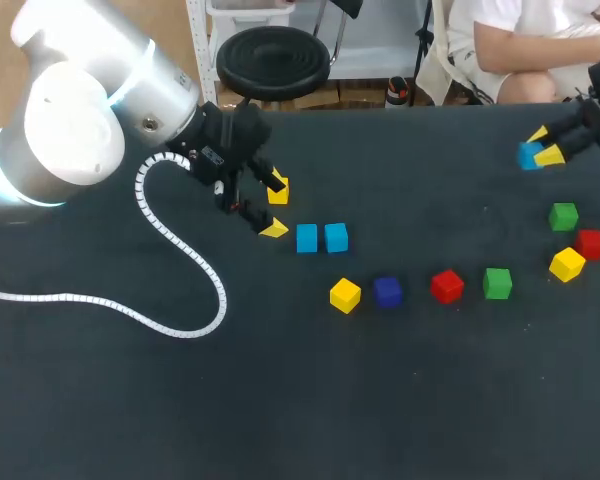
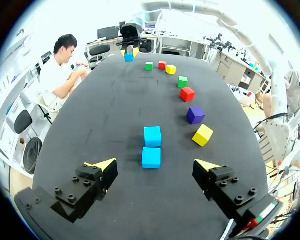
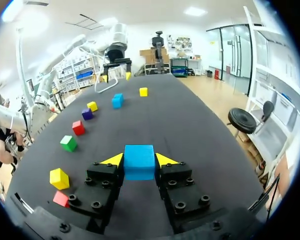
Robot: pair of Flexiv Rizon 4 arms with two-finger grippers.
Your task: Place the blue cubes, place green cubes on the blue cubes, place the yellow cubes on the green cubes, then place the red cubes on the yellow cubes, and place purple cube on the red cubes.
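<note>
My right gripper (image 3: 139,161) is shut on a blue cube (image 3: 139,162), held at the table's far right corner (image 1: 530,155). Two more blue cubes (image 1: 307,238) (image 1: 336,237) sit side by side with a small gap between them, left of centre. My left gripper (image 1: 276,208) stands open just left of that pair, above the table, and they lie ahead of its spread fingers (image 2: 151,157) (image 2: 152,136). A yellow cube (image 1: 345,295), a purple cube (image 1: 387,291), a red cube (image 1: 446,286) and a green cube (image 1: 497,283) lie in a row.
At the right edge sit another yellow cube (image 1: 567,264), red cube (image 1: 590,243) and green cube (image 1: 563,215). In the right wrist view one more yellow cube (image 3: 143,91) lies near the left gripper. The left arm's white cable (image 1: 180,270) loops over the table's left side.
</note>
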